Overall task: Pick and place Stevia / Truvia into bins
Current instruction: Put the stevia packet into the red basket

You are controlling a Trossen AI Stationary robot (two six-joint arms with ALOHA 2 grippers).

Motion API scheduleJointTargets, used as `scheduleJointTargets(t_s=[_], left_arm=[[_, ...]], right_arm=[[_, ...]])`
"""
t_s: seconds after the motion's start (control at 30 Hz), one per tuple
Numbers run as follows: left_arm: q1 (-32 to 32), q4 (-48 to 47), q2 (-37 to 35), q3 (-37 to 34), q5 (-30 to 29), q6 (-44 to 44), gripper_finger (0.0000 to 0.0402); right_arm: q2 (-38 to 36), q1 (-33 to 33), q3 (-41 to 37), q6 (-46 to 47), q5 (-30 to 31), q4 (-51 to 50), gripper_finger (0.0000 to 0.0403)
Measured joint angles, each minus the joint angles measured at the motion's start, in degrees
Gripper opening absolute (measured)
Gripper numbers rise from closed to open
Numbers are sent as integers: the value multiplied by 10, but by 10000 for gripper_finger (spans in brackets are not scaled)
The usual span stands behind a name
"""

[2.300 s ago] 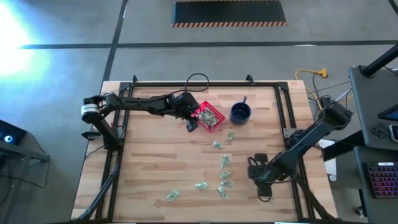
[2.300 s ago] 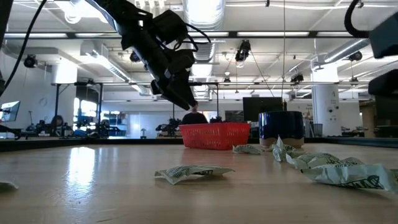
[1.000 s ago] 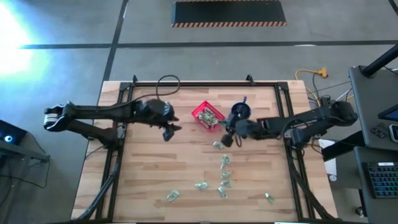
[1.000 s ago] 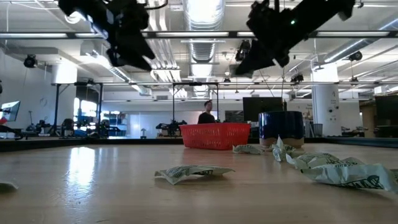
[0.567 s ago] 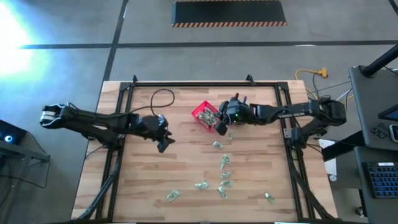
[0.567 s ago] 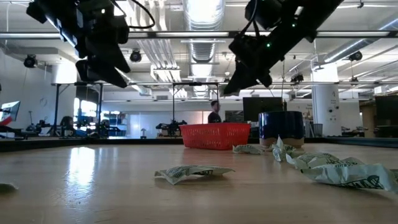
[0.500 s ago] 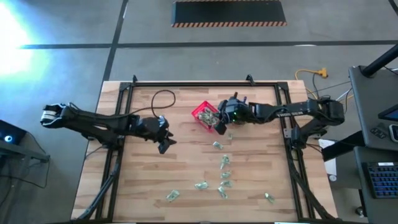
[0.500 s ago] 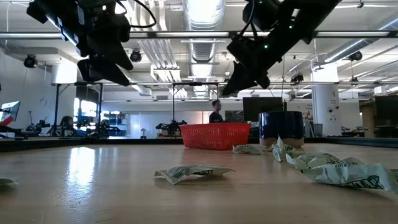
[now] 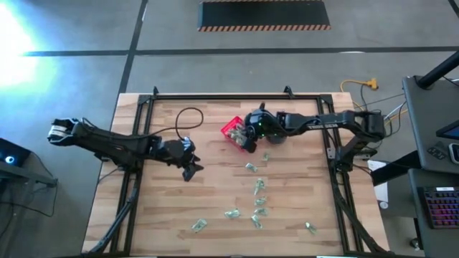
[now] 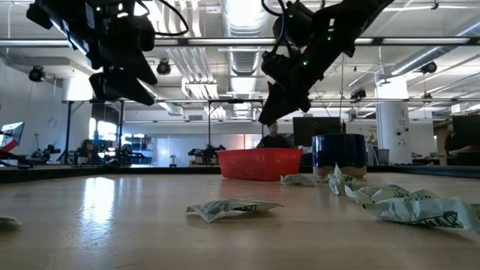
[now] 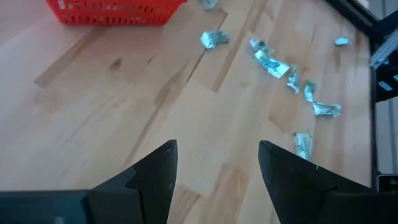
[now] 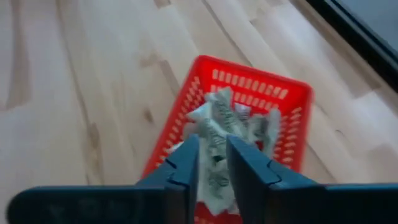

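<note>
The red basket (image 9: 230,129) sits toward the far middle of the table and holds several pale green and white sachets (image 12: 260,126). My right gripper (image 12: 213,142) hangs over it, pointing down at a slant, its fingers a narrow gap apart with one crumpled sachet (image 12: 214,127) in that gap. More sachets (image 9: 257,189) lie loose on the wood toward the near side, also seen in the low view as sachets (image 10: 234,208). My left gripper (image 9: 188,172) hovers open over bare wood left of the middle, with nothing between its fingers (image 11: 163,163). My right gripper has a crumpled sachet (image 12: 216,149) between its fingertips, coming from above at a slant over the basket's inside. Whether the fingers touch the sachet or it lies loose on the heap below, I cannot tell.
A dark blue mug (image 10: 339,154) stands just right of the basket, under my right arm in the high view. A black cable loop (image 9: 188,115) lies at the far left of the table. Black frame rails (image 9: 136,172) border the table. Bare wood lies left of the loose sachets.
My right gripper has swung toward the table's far side, from the near right to above the red basket. My left gripper has drawn back toward the near left and risen a little, then kept still.
</note>
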Motion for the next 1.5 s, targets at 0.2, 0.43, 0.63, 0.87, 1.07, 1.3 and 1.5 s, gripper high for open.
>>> scheduleJointTargets(t_s=[0.2, 0.43, 0.63, 0.87, 1.07, 1.3, 1.5], left_arm=[[-18, 2, 0, 0, 2, 0, 208], [-76, 20, 3, 2, 69, -26, 208], [-174, 53, 19, 2, 68, -99, 208], [-265, 52, 92, 34, 39, -170, 208], [-299, 46, 204, 101, 31, -186, 208], [-317, -32, 330, 195, 27, -193, 208], [-328, -95, 403, 265, 2, -194, 208]], right_arm=[[-21, -11, 21, -31, -2, -51, 114], [-74, -9, 26, -96, -112, -92, 130], [-110, -4, 21, -100, -167, -170, 119], [-139, 18, 7, -103, -169, -229, 107], [-167, 35, -19, -103, -169, -232, 97], [-196, 41, -27, -103, -169, -233, 87], [-213, 42, -27, -104, -169, -239, 84]])
